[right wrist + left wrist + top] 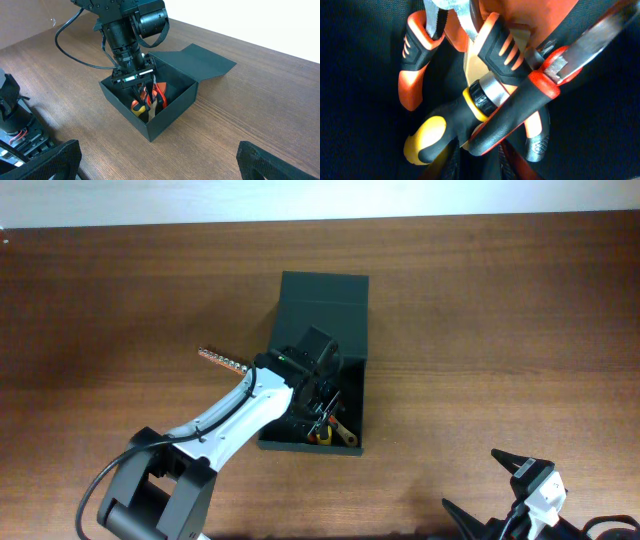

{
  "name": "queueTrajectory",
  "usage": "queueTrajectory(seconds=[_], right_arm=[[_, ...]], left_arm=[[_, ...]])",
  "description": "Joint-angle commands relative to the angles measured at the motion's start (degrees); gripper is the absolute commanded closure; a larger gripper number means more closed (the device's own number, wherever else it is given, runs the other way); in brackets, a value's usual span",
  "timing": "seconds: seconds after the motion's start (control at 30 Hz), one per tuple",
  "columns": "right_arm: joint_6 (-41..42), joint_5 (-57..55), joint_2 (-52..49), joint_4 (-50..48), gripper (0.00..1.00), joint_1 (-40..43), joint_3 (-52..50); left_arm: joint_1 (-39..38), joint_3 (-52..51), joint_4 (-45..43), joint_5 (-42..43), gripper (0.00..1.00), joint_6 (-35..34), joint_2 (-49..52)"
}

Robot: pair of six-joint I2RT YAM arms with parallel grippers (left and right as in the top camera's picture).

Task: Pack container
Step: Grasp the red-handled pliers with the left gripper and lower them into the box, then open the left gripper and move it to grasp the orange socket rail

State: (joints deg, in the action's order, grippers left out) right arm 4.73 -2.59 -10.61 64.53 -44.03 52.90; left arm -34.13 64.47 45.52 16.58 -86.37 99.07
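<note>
The dark green container stands mid-table with its flap lid folded open at the far side; it also shows in the right wrist view. Inside lie hand tools: orange-and-black pliers, a yellow-and-black screwdriver and a red-and-black handled tool. My left gripper is lowered into the box just above them, fingers apart either side of the red-and-black handle's end, gripping nothing that I can see. My right gripper is wide open and empty above the table, near the front right.
A coppery strip of small bits lies on the table just left of the box, beside the left arm. The left arm's base is at the front left. The wooden table's far edge runs along the top.
</note>
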Motion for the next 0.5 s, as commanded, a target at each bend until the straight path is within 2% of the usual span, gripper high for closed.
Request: queueTrajectory(seconds=[0.0, 0.2, 0.27, 0.33, 0.37, 0.4, 0.47], right_arm=[[0.7, -0.7, 0.2, -0.2, 0.01, -0.2, -0.2], [0.7, -0.7, 0.2, -0.2, 0.01, -0.2, -0.2], [0.7, -0.7, 0.2, -0.2, 0.01, -0.2, -0.2], [0.7, -0.7, 0.2, -0.2, 0.01, -0.2, -0.2], [0.7, -0.7, 0.2, -0.2, 0.01, -0.2, -0.2], [0.7, -0.7, 0.2, -0.2, 0.01, -0.2, -0.2], [0.7, -0.7, 0.2, -0.2, 0.01, -0.2, -0.2]], left_arm=[[-0.2, 0.9, -0.1, 0.2, 0.72, -0.4, 0.1], [-0.2, 2.2, -0.1, -3.0, 0.71, -0.4, -4.9], [-0.2, 2.8, 0.0, -6.0, 0.67, -0.3, -8.0], [-0.2, 3.2, 0.0, -10.0, 0.41, -0.3, -11.5], [0.0, 3.3, 0.1, -11.9, 0.17, -0.3, -13.1], [0.4, 3.3, 0.4, -13.9, 0.01, -0.3, -15.0], [1.7, 3.3, 0.9, -17.2, 0.01, 0.7, -17.9]])
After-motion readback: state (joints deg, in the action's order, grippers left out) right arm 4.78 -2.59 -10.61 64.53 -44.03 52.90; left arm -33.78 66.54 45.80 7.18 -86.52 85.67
